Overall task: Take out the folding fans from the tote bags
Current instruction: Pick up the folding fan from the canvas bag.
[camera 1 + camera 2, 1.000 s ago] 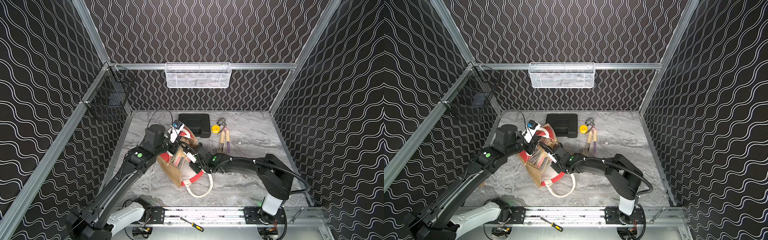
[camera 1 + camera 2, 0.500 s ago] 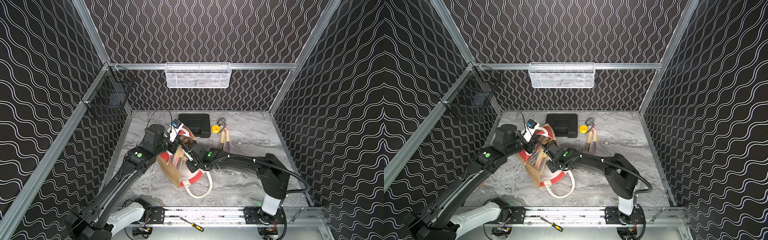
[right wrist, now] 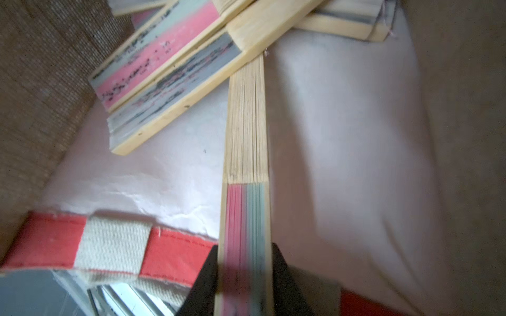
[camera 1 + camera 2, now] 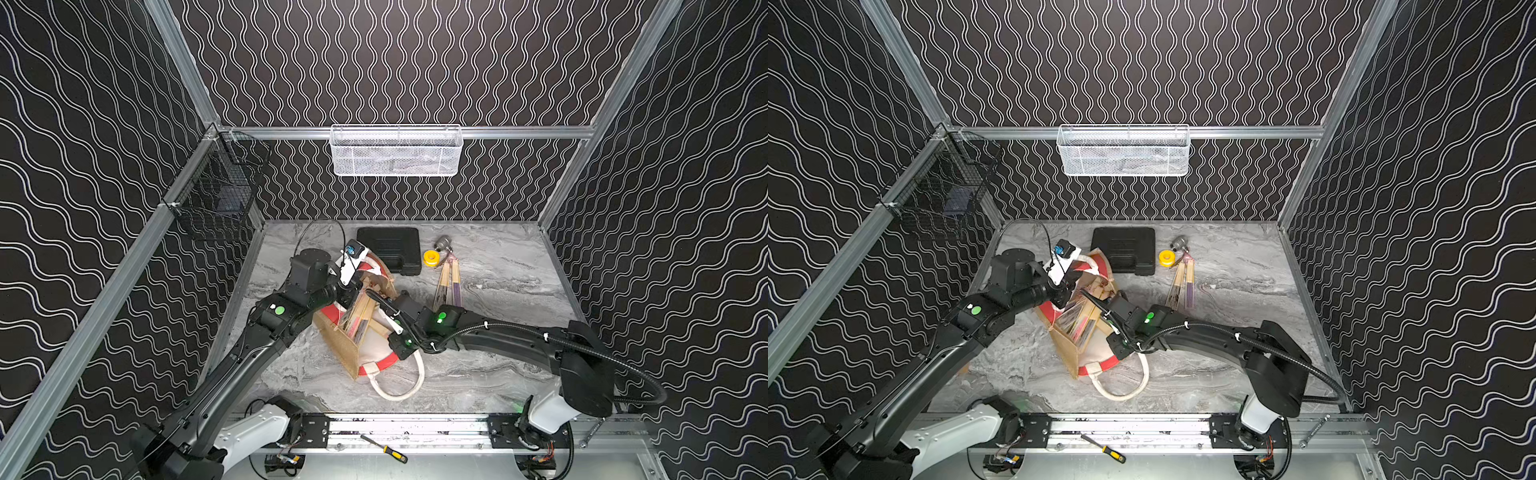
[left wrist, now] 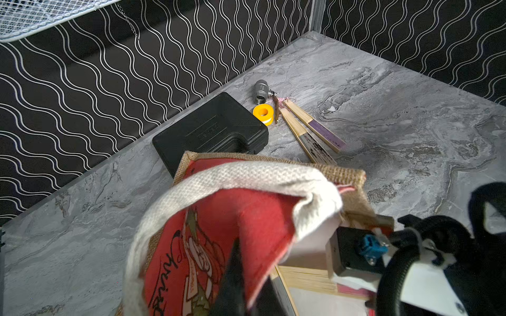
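Marble tabletop (image 4: 498,374); black case (image 4: 390,247) and yellow roll (image 4: 431,258) behind tote bag (image 4: 340,349).

Tan tote bag (image 4: 343,350) with red panels, pale bamboo fans (image 3: 247,136) pleated pink and grey, black case (image 4: 388,249)

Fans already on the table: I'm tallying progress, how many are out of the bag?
2. A purple-leafed fan and a dark-leafed fan lie side by side near the yellow tape roll. More sit in the tote bag, one in the right gripper. Others may be hidden.
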`<state>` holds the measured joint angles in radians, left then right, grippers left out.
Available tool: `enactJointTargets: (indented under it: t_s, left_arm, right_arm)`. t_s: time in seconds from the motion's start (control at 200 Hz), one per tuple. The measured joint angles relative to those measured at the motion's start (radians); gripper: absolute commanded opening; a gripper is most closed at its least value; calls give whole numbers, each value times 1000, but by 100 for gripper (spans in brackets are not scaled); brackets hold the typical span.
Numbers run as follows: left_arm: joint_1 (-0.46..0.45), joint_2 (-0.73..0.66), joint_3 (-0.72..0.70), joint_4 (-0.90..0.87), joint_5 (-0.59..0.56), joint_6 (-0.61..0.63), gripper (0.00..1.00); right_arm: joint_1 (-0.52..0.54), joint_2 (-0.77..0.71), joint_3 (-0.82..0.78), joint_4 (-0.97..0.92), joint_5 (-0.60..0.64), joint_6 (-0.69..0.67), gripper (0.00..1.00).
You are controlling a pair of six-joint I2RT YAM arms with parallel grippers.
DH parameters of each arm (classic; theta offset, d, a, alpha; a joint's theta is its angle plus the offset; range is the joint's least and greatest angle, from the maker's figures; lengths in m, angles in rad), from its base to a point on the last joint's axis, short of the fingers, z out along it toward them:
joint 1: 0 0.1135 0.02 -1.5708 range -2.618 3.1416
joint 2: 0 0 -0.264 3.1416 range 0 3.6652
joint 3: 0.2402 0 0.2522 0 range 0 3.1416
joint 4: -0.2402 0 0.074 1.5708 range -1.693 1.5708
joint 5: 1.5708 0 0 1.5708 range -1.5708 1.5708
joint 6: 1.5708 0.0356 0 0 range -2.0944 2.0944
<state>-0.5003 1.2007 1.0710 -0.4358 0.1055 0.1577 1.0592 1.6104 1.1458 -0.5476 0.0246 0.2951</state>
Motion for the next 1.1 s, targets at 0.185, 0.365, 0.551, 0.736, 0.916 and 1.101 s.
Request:
enactJointTargets:
  t_s: [0.185,0.365,0.551,0.736,0.916,1.101]
  left_arm:
    - [0,0,0,0,0,0,0]
    - [0,5,0,0,-1,0,0]
    - [0,11,0,2,-1,0,0]
    - [0,17,0,4,-1,0,0]
    - [0,10,0,4,-2,0,0]
    - [0,10,0,4,-12,0,0]
  right_arm:
    - [5,-103,-61,-23,-31,-9,20]
    - [11,-214,-127,-26,-84,-35,19]
    - [11,-314,-192,-48,-122,-50,19]
    - [12,-425,-198,-80,-150,-53,18]
    - [12,-497,-190,-129,-169,-52,18]
    - [12,-564,-179,-149,-180,-52,18]
